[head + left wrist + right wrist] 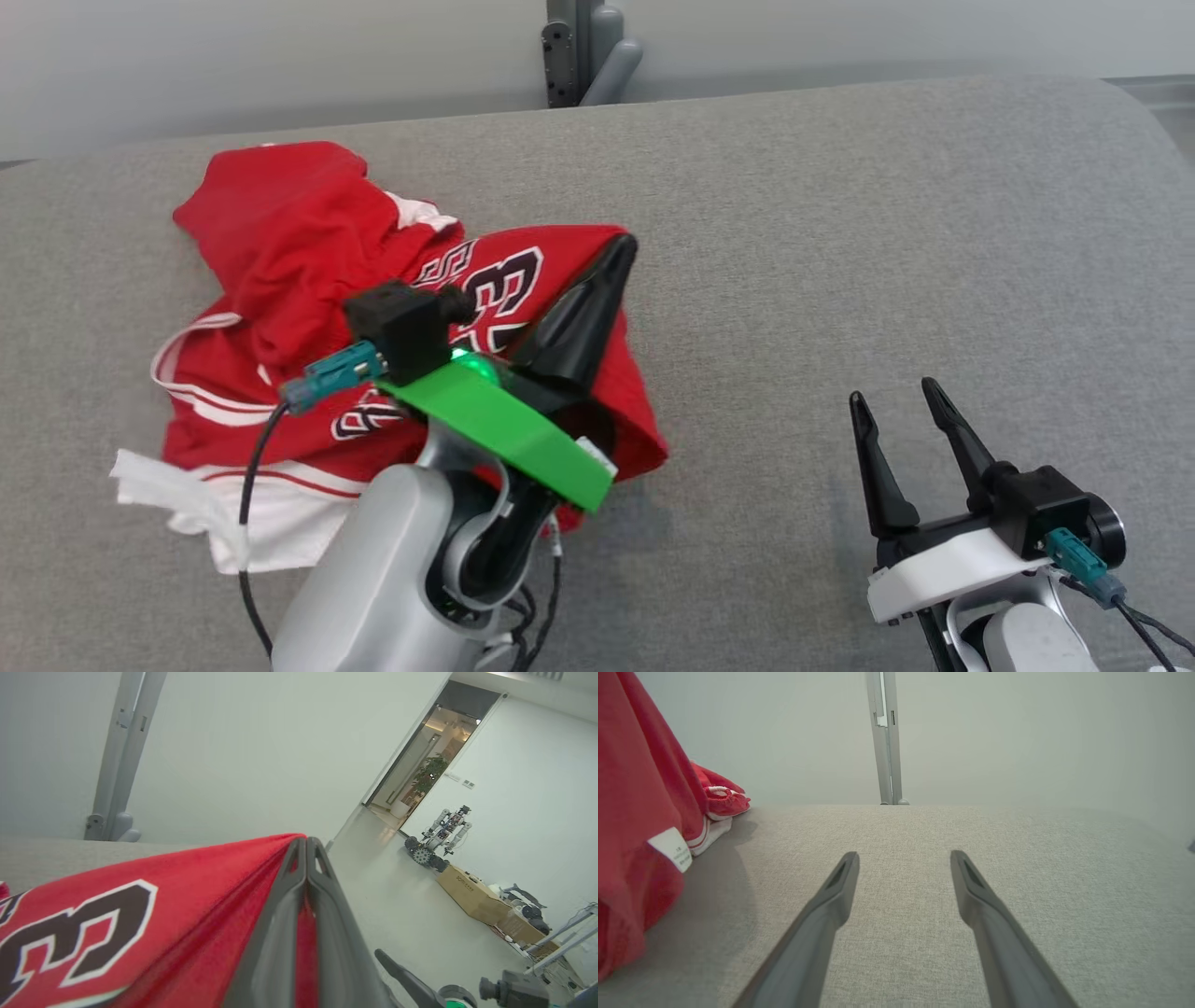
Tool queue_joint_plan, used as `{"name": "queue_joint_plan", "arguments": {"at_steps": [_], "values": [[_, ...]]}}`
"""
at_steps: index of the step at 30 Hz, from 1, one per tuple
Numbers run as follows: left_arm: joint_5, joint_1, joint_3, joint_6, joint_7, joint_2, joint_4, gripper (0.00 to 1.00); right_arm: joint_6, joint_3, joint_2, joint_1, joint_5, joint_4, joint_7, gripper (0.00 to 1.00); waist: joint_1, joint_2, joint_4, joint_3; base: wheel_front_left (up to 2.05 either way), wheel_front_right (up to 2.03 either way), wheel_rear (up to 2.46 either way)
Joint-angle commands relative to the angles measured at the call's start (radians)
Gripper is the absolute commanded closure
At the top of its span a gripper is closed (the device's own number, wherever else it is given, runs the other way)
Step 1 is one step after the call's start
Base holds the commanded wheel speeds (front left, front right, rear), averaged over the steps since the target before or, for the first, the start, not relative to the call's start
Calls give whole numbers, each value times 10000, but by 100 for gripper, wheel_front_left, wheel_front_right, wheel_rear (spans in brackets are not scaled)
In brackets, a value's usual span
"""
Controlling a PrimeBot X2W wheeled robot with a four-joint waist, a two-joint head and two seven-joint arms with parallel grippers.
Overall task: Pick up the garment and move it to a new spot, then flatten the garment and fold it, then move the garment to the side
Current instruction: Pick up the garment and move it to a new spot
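Note:
A crumpled red jersey (308,280) with white trim and black numbers lies at the left of the grey cushioned surface (840,233). My left gripper (616,252) is shut on a fold of its red cloth and holds that edge raised off the surface. In the left wrist view the two fingers (306,858) press together with red fabric (140,914) draped over them. My right gripper (896,397) stands open above bare grey fabric at the lower right, well apart from the garment. In the right wrist view its fingers (845,877) spread wide, and the hanging jersey (635,812) shows at the left with a white label.
A grey post (583,51) stands behind the surface's far edge against a pale wall. The left wrist view takes in a doorway, another wheeled robot (439,837) and a cardboard box (472,893) on the floor beyond.

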Motion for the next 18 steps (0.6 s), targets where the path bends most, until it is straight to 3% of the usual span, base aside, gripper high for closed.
{"name": "queue_joint_plan", "arguments": {"at_steps": [1, 10, 15, 18], "values": [[-465, -415, -425, 108, -119, -3, -208, 100, 1, 6, -6, -128, 134, -7, -34, 0, -1, 49, -609, 73, 0, 0, 0], [-2324, -3154, -2911, 1324, -2095, 2, -86, 100, 1, 209, -9, -334, 706, 62, -34, 0, -1, 49, -1936, 274, 0, 0, 0], [-2267, -4157, -3931, 1819, -2814, 24, 1308, 100, 1, 193, -5, -354, 869, 126, -34, 0, -1, 49, -2465, 399, 0, 0, 0], [-2370, -4037, -4286, 1864, -2979, 19, 2477, 100, 1, 177, -8, -360, 969, 117, -34, 0, -1, 49, -2668, 470, 0, 0, 0]]}}
